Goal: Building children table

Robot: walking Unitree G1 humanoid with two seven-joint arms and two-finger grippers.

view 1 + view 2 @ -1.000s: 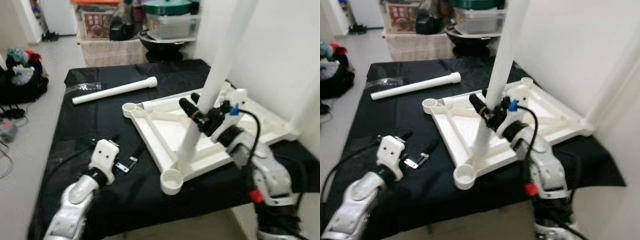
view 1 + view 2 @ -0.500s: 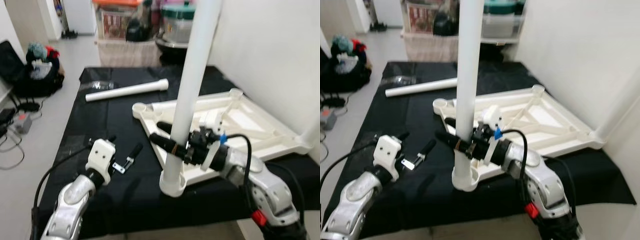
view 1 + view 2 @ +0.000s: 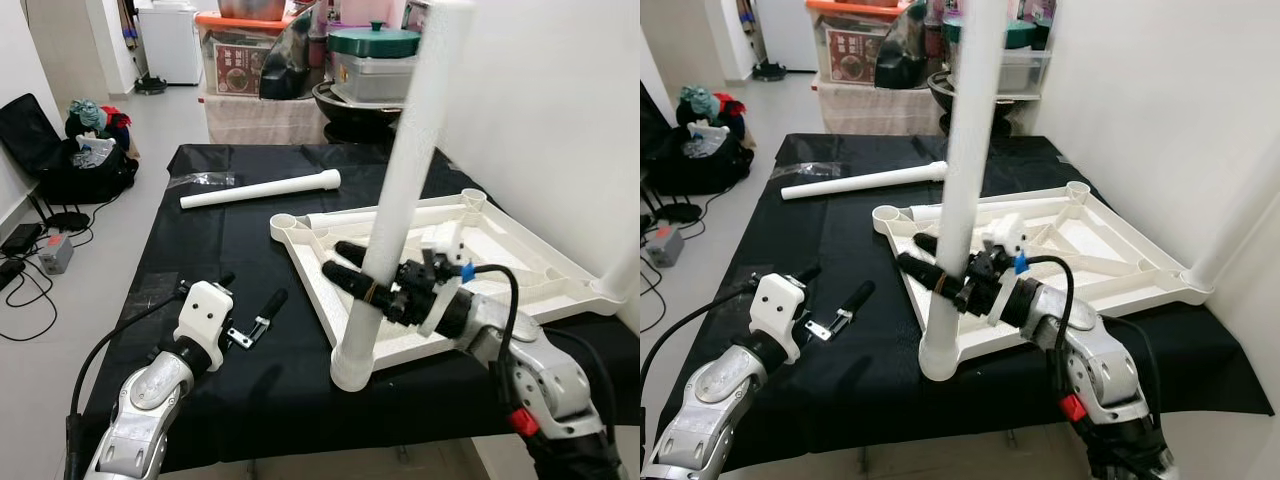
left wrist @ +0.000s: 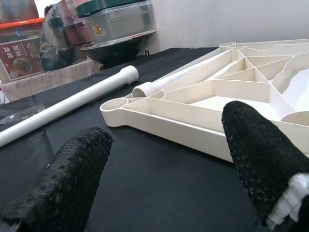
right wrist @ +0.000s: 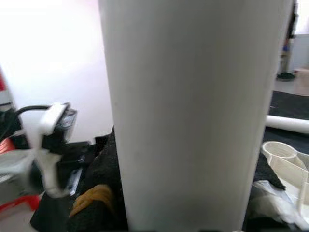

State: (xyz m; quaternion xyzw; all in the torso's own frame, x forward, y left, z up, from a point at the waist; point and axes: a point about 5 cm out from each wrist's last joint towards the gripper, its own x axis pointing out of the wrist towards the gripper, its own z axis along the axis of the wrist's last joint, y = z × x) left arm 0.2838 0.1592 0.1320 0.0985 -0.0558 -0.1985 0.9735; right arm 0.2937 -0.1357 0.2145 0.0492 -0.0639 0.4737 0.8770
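Seating a leg: your right gripper (image 3: 368, 288) clamps the white leg (image 3: 400, 200), tilted, foot at the near corner socket (image 3: 352, 372) of the upturned tabletop (image 3: 480, 262). Next, straighten and press down. Left gripper (image 3: 252, 310) hovers spread. Whether the foot has entered the socket is hard to see.

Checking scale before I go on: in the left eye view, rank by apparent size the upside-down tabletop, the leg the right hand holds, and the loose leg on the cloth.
1. Upside-down tabletop: widest spread.
2. Held leg, gripped by the right hand: looks longest and thickest, but it is nearer the camera.
3. Loose leg: smallest; farther away, so the two legs may well be alike.
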